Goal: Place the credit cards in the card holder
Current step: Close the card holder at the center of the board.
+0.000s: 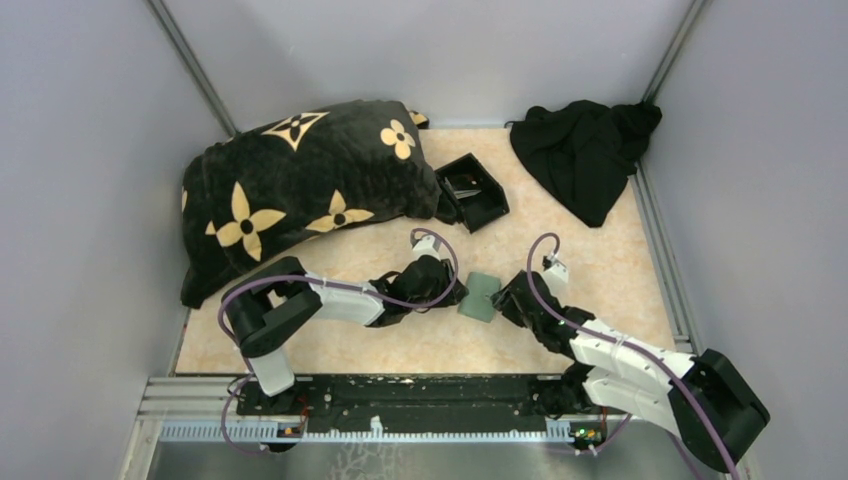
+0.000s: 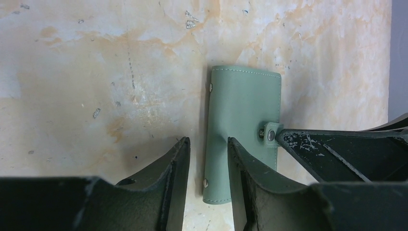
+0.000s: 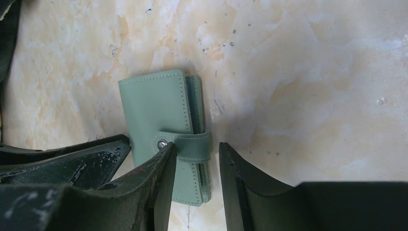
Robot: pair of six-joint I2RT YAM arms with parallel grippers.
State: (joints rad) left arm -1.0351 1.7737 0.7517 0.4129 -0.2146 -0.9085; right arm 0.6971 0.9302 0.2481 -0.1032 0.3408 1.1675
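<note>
Snapped-shut sage card holder lies flat on the marbled surface. Left claw and right claw, both released, straddle opposite edges. A pinch could skid it away, strap unopened.

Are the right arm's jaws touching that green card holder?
Touching. In the left wrist view, one of the right gripper's jaws butts against the card holder at its snap strap, with no gap.
</note>
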